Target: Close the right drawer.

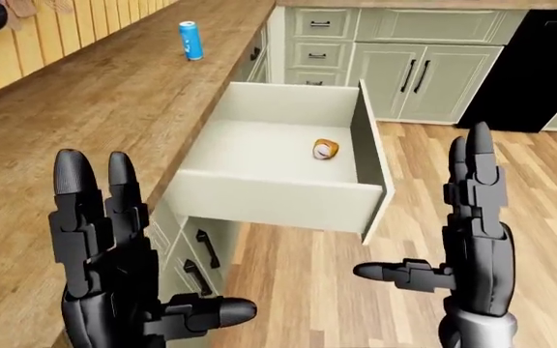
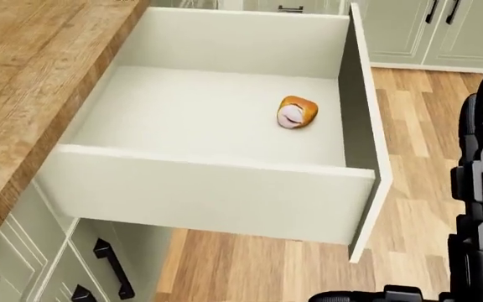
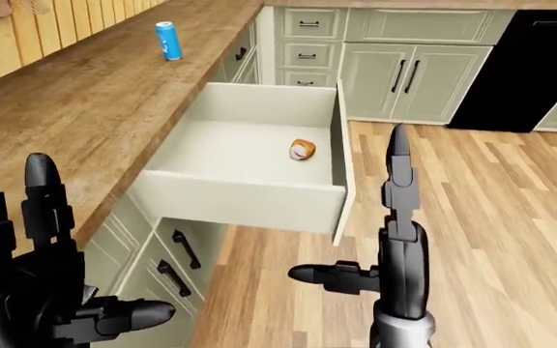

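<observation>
The left hand [image 1: 114, 268] is held upright at the lower left of the left-eye view, fingers [image 1: 73, 210] extended upward and thumb directed to the view's right. The right hand [image 1: 472, 239] is raised at the lower right, fingers straight up and thumb extended to the view's left. Both hands are spread wide and nothing is grasped.

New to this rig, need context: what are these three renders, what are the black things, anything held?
These are simulator renders from cameras on a humanoid robot's head, looking out over its own arms. The black shapes are its three-finger hands: left hand and right hand, both open and holding nothing. The head view looks down into the open drawer, pulled out from under a wooden counter. A small orange and pale round item lies inside; what it is isn't clear. A blue can stands on the counter.
</observation>
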You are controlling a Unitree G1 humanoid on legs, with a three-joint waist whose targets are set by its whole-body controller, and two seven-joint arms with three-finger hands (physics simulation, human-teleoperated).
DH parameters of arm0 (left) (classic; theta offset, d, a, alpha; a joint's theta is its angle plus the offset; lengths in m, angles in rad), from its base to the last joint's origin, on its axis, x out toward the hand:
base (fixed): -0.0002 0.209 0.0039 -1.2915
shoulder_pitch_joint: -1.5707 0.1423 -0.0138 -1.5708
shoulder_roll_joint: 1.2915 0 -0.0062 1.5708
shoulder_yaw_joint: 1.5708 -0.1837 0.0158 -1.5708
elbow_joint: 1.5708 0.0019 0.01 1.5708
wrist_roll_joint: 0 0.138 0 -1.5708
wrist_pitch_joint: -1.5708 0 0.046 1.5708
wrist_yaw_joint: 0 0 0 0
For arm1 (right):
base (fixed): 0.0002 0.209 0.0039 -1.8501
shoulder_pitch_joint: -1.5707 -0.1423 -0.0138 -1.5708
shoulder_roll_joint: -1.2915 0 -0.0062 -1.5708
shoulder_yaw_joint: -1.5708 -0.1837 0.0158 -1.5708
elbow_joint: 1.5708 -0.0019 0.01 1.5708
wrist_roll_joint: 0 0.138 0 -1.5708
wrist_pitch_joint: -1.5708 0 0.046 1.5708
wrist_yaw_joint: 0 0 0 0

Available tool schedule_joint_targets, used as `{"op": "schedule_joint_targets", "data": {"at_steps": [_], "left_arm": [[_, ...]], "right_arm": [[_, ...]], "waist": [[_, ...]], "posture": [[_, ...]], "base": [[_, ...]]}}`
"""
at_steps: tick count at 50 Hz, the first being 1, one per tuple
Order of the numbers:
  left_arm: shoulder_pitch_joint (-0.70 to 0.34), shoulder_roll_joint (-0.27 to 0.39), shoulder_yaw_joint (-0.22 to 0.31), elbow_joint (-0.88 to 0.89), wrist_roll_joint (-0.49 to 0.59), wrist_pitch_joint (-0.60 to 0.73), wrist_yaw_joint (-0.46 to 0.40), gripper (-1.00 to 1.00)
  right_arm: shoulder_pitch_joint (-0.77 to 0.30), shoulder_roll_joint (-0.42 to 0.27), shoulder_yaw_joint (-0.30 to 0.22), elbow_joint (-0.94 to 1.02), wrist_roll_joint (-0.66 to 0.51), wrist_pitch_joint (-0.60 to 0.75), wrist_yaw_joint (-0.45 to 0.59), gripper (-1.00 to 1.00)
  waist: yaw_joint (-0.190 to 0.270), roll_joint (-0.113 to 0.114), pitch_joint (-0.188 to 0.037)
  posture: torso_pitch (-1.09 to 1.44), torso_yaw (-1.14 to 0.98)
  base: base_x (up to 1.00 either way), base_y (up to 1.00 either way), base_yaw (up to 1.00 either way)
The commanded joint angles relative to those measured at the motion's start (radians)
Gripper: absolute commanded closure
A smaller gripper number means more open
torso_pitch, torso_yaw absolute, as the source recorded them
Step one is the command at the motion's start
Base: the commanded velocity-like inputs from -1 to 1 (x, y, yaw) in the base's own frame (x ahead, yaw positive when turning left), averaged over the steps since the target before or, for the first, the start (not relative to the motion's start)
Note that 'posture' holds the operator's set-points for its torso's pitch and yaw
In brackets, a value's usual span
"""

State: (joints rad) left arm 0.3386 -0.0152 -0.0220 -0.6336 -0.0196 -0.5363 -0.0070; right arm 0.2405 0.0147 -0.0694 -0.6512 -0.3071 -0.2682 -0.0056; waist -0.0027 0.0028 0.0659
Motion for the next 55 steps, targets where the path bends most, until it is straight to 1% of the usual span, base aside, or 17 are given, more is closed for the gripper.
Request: {"op": "schedule_joint_targets", "data": {"at_steps": [1,5,6,8,13,18,19,21,27,31,32,34,41,44,45,49,55], "left_arm": [[-0.007,0.002,0.004,-0.030,-0.003,-0.029,0.002,-1.00],[-0.005,0.002,0.003,-0.032,-0.002,-0.030,0.002,-1.00],[-0.005,0.002,0.002,-0.032,-0.001,-0.030,0.002,-1.00],[-0.005,0.002,0.002,-0.035,-0.001,-0.028,0.003,-1.00],[0.001,0.001,-0.006,-0.066,0.006,-0.002,0.008,-1.00],[0.002,0.004,-0.007,-0.078,0.007,0.007,0.012,-1.00],[0.003,0.004,-0.007,-0.081,0.007,0.009,0.013,-1.00],[0.003,0.004,-0.007,-0.083,0.007,0.011,0.013,-1.00],[0.000,0.005,-0.004,-0.068,0.003,-0.001,0.011,-1.00],[-0.002,0.005,0.003,-0.036,-0.004,-0.032,0.005,-1.00],[-0.002,0.005,0.004,-0.031,-0.005,-0.036,0.004,-1.00],[-0.002,0.004,0.004,-0.029,-0.006,-0.038,0.002,-1.00],[0.003,0.002,-0.001,-0.038,-0.002,-0.034,0.002,-1.00],[0.002,0.002,-0.002,-0.040,0.000,-0.030,0.003,-1.00],[0.004,0.002,-0.003,-0.049,0.001,-0.023,0.005,-1.00],[0.005,0.002,-0.006,-0.081,0.006,0.005,0.011,-1.00],[0.001,0.004,-0.004,-0.068,0.003,-0.003,0.010,-1.00]], "right_arm": [[-0.011,0.000,0.005,-0.032,0.002,-0.029,-0.003,-1.00],[-0.009,-0.002,0.002,-0.017,0.004,-0.044,-0.006,-1.00],[-0.010,-0.002,0.001,-0.009,0.003,-0.047,-0.007,-1.00],[-0.010,-0.001,0.000,-0.011,0.004,-0.048,-0.008,-1.00],[-0.009,0.000,0.000,-0.013,0.004,-0.045,-0.007,-1.00],[-0.008,0.002,0.002,-0.017,-0.001,-0.042,-0.007,-1.00],[-0.007,0.002,0.002,-0.018,0.001,-0.042,-0.007,-1.00],[-0.006,0.001,0.003,-0.016,-0.001,-0.045,-0.007,-1.00],[-0.007,0.001,0.005,-0.024,-0.002,-0.036,-0.006,-1.00],[-0.006,0.001,0.007,-0.027,-0.002,-0.035,-0.006,-1.00],[-0.007,0.001,0.007,-0.026,-0.003,-0.034,-0.006,-1.00],[-0.007,0.001,0.005,-0.025,0.001,-0.037,-0.007,-1.00],[-0.006,0.000,0.005,-0.020,0.002,-0.042,-0.005,-1.00],[-0.007,-0.001,0.003,-0.014,0.004,-0.046,-0.006,-1.00],[-0.006,0.000,0.003,-0.017,0.003,-0.044,-0.005,-1.00],[-0.005,0.001,0.004,-0.020,0.003,-0.040,-0.003,-1.00],[-0.005,0.001,0.005,-0.025,0.001,-0.035,-0.003,-1.00]], "waist": [[0.001,-0.001,-0.002],[0.001,0.093,-0.027],[0.014,0.047,-0.016],[0.016,0.055,-0.013],[0.017,0.015,-0.014],[0.012,-0.079,-0.025],[0.001,-0.040,-0.024],[0.001,-0.051,-0.018],[0.002,-0.001,-0.007],[0.001,0.094,-0.030],[0.014,0.047,-0.019],[0.016,0.056,-0.017],[0.018,-0.006,-0.015],[0.013,-0.083,-0.038],[0.004,-0.042,-0.026],[-0.002,-0.041,-0.026],[-0.001,0.026,-0.006]], "posture": [[0.00,0.00],[0.00,0.00],[0.00,0.00],[0.00,0.00],[0.00,0.00],[0.00,0.00],[0.00,0.00],[0.00,0.00],[0.00,0.00],[0.00,0.00],[0.00,0.00],[0.00,0.00],[0.00,0.00],[0.00,0.00],[0.00,0.00],[0.00,0.00],[0.00,0.00]], "base": [[0.12,0.00,0.00],[0.12,0.00,0.00],[0.11,0.00,0.00],[0.12,0.00,0.00],[0.12,0.00,0.00],[0.12,0.00,0.00],[0.10,0.00,0.00],[0.11,0.00,0.00],[0.11,0.00,0.00],[0.11,0.00,0.00],[0.09,0.00,0.00],[0.10,0.00,0.00],[0.10,0.00,0.00],[0.10,0.00,0.00],[0.09,0.00,0.00],[0.10,0.00,0.00],[0.10,0.00,0.00]]}}
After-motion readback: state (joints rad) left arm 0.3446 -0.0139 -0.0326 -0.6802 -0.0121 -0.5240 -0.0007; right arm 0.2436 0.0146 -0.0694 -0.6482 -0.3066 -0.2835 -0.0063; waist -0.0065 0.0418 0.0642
